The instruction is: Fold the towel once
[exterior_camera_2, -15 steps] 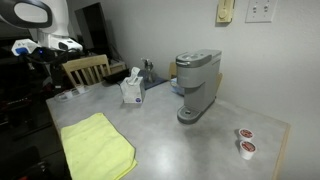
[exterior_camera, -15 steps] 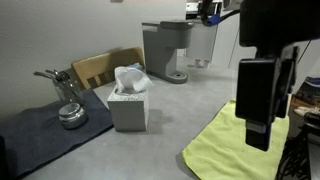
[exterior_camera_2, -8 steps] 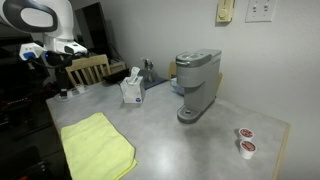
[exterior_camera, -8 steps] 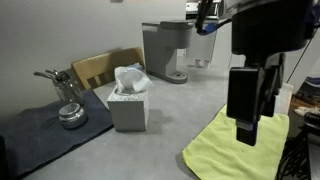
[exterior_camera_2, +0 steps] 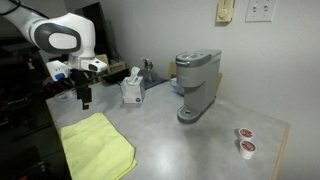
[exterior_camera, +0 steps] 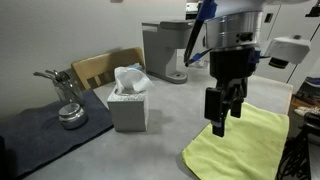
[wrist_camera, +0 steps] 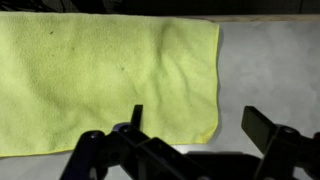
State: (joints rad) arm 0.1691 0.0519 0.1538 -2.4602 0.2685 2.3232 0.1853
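The towel (exterior_camera: pixel 250 148) (exterior_camera_2: pixel 96 146) is a plain yellow-green cloth lying flat near the grey table's edge. In the wrist view the towel (wrist_camera: pixel 100 75) fills the upper left, with one corner low in the middle. My gripper (exterior_camera: pixel 221 120) (exterior_camera_2: pixel 84 99) hangs above the table at the towel's edge, pointing down. It is open, with nothing between its fingers. In the wrist view my gripper (wrist_camera: pixel 198 125) straddles that towel corner, one finger (wrist_camera: pixel 135 117) over the cloth and the other over bare table.
A grey tissue box (exterior_camera: pixel 128 106) (exterior_camera_2: pixel 132 91) stands mid-table. A coffee machine (exterior_camera: pixel 166 50) (exterior_camera_2: pixel 197 86) is behind it. A dark grey mat (exterior_camera: pixel 45 135) holds a metal item. A wooden chair (exterior_camera: pixel 105 67) stands at the table. Two small pods (exterior_camera_2: pixel 244 141) lie near a corner.
The arm has swung in and come down over the towel's edge. The gripper has stayed open and the towel has not moved.
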